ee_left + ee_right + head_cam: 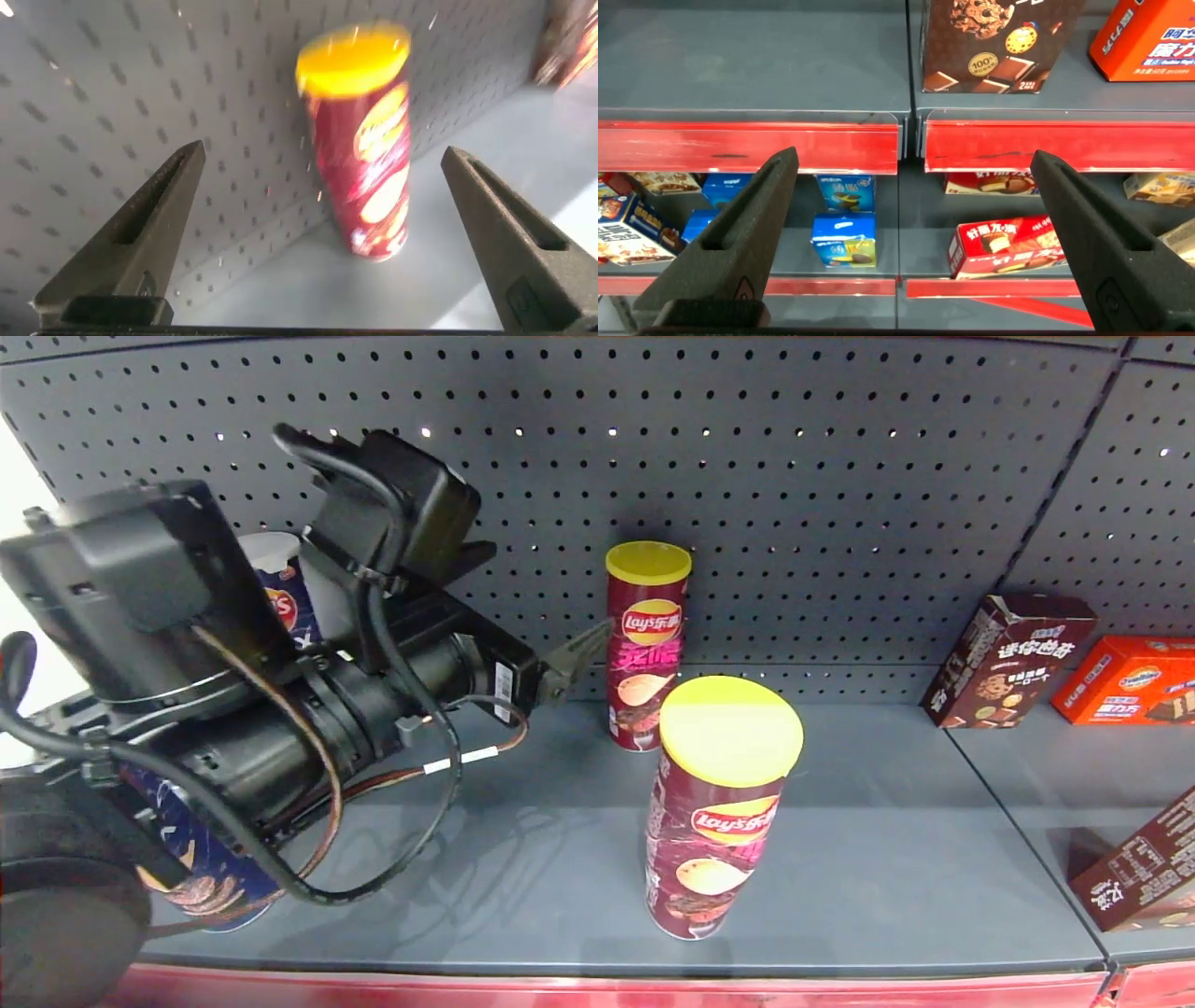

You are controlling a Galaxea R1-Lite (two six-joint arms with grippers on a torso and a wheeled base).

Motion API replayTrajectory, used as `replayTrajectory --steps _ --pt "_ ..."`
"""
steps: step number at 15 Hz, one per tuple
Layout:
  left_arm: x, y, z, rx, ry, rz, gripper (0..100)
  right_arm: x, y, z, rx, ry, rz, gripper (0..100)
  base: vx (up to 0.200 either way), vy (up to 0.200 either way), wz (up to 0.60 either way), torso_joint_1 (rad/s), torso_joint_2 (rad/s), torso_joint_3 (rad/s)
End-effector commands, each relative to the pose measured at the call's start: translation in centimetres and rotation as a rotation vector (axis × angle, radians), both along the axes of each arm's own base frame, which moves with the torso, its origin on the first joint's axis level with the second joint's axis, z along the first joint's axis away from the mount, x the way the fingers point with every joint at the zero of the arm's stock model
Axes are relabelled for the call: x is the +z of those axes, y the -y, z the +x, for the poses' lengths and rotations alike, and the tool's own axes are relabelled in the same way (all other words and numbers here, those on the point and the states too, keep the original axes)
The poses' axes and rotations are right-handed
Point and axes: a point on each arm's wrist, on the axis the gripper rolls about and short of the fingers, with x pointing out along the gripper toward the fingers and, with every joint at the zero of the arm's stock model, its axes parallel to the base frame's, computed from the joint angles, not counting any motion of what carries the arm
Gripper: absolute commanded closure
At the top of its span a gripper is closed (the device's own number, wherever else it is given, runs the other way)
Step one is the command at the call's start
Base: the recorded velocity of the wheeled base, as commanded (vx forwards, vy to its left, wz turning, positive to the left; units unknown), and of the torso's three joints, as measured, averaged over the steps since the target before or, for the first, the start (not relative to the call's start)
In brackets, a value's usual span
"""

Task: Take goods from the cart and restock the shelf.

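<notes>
- Two grippers, both empty. The right gripper (915, 157) is low, its fingers spread wide with nothing between them. It faces the lower tiers, where blue boxes (844, 215) and a red box (1004, 247) sit behind a red price rail (747, 147).
- Up on the working shelf (523, 887), the nearest item is a red chip can (717, 807). It stands upright under its yellow lid, close to the front lip. I judge there is little margin there; a nudge toward me could tip it off.
- At the near left, a blue can (201, 887) stands partly hidden under my left arm, whose cables sag low over the shelf floor.
- The left gripper (322, 154) hangs farther in with its fingers wide apart, pinching nothing. It points at the far red can (646, 644) and is near it but not touching.
- That far can stands upright, touching or just short of the pegboard back wall (840, 476). A second blue can (278, 586) stands far left, behind the arm.
- Progress, as I read it: two red cans are on the shelf and both grippers are free, so the next step is probably another trip to the cart. How much stock remains there I cannot tell.
- Open room: there is bare shelf to the right of the red cans, as far as the brown box (1013, 658) and orange box (1130, 677). The left side is crowded.
</notes>
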Motion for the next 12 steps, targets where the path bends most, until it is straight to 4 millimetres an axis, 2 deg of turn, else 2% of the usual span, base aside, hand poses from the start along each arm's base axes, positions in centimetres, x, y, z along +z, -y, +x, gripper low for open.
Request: replayTrajectory --steps 1,4,5,6,11,12 --pt "1.8 -1.8 -2.9 -0.009 0.058 -0.044 0 0.0 0.0 0.0 0.000 -0.001 -0.001 0 0.000 0.000 0.00 0.000 0.00 0.000" --pt "1.6 -4.3 -6.4 -0.018 0.076 -0.063 0 0.0 0.0 0.0 0.000 -0.001 -0.001 0 0.000 0.000 0.00 0.000 0.00 0.000" --pt "1.6 -4.8 -7.0 -0.019 0.082 -0.067 0 0.0 0.0 0.0 0.000 -0.001 -0.001 0 0.000 0.000 0.00 0.000 0.00 0.000" --pt "1.6 -5.8 -8.8 -0.036 0.101 -0.084 0 0.0 0.0 0.0 0.000 -0.001 -0.001 0 0.000 0.000 0.00 0.000 0.00 0.000" --pt "2.2 -9.2 -14.0 -0.091 0.189 -0.162 0 0.0 0.0 0.0 0.000 -0.001 -0.001 0 0.000 0.000 0.00 0.000 0.00 0.000" --pt "2.0 -10.6 -15.6 -0.097 0.195 -0.169 0 0.0 0.0 0.0 0.000 -0.001 -0.001 0 0.000 0.000 0.00 0.000 0.00 0.000"
